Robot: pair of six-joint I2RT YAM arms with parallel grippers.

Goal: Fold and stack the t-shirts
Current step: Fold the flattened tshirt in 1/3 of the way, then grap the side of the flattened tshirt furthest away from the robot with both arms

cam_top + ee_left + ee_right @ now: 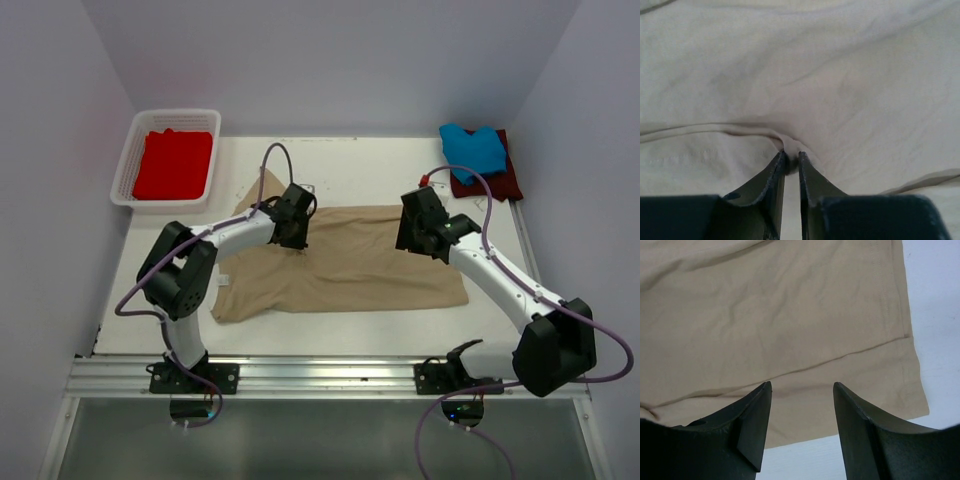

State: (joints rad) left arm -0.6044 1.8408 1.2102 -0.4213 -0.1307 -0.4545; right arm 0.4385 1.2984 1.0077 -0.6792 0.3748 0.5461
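The tan t-shirt [350,265] lies spread across the middle of the white table. My left gripper [295,232] is at its upper left part, slightly open at a raised fold of the tan cloth [790,145]. My right gripper [418,236] hovers open over the shirt's upper right edge; the wrist view shows the tan cloth [790,325] and bare table between the parted fingers. The red t-shirt [173,163] lies folded in the basket. The blue t-shirt [473,148] lies on the maroon t-shirt [492,183] at the back right.
The white lattice basket [128,165] stands at the back left corner. White walls enclose the table on three sides. A metal rail [320,375] runs along the near edge by the arm bases. Purple cables loop over both arms.
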